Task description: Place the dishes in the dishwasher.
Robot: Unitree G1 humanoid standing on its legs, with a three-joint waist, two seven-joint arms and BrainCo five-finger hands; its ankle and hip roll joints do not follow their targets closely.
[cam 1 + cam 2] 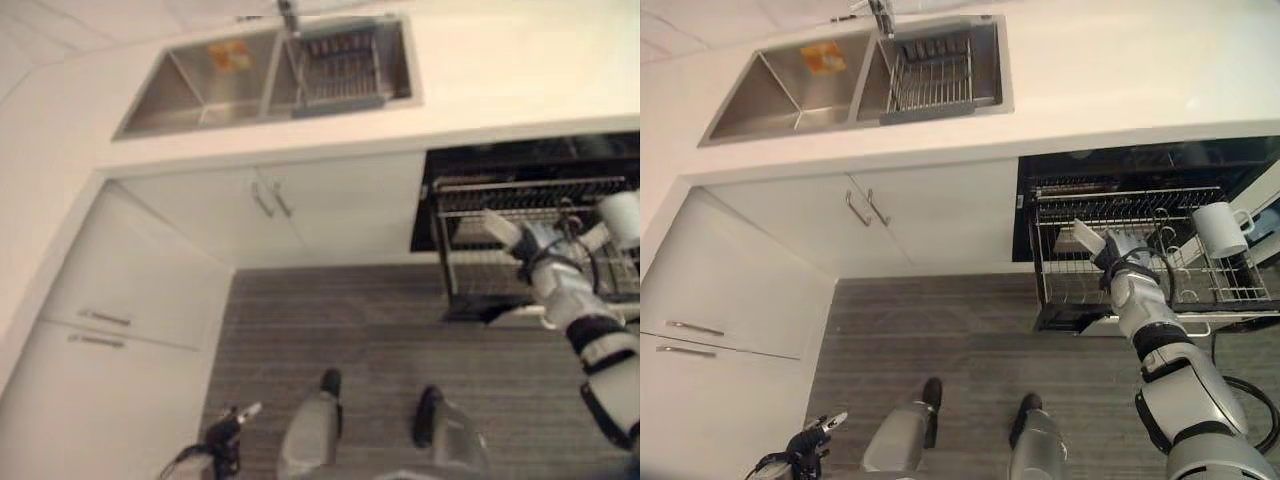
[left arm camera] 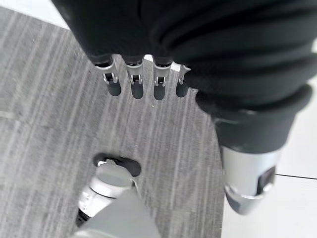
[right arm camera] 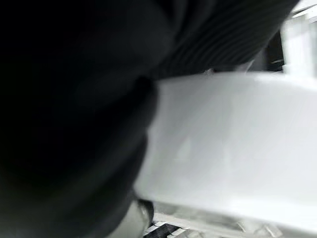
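The dishwasher (image 1: 1140, 170) stands open under the counter at the right, with its wire rack (image 1: 1070, 285) pulled out. My right hand (image 1: 1124, 247) reaches over the rack, its fingers curled round a white dish (image 1: 1086, 238) held tilted above the wires. Seen from the right wrist, the white dish (image 3: 233, 144) lies right against the hand's dark cover (image 3: 74, 99). A white mug (image 1: 1218, 230) sits on the right side of the rack. My left hand (image 1: 228, 430) hangs low at my left side, and its straight fingers (image 2: 134, 84) point at the floor with nothing in them.
A double steel sink (image 1: 790, 85) is set in the white counter (image 1: 1120, 70), with a wire drainer (image 1: 930, 80) in its right basin and an orange item (image 1: 823, 57) in the left one. White cabinet doors (image 1: 930, 215) stand left of the dishwasher. Grey striped floor (image 1: 970, 330) lies in front.
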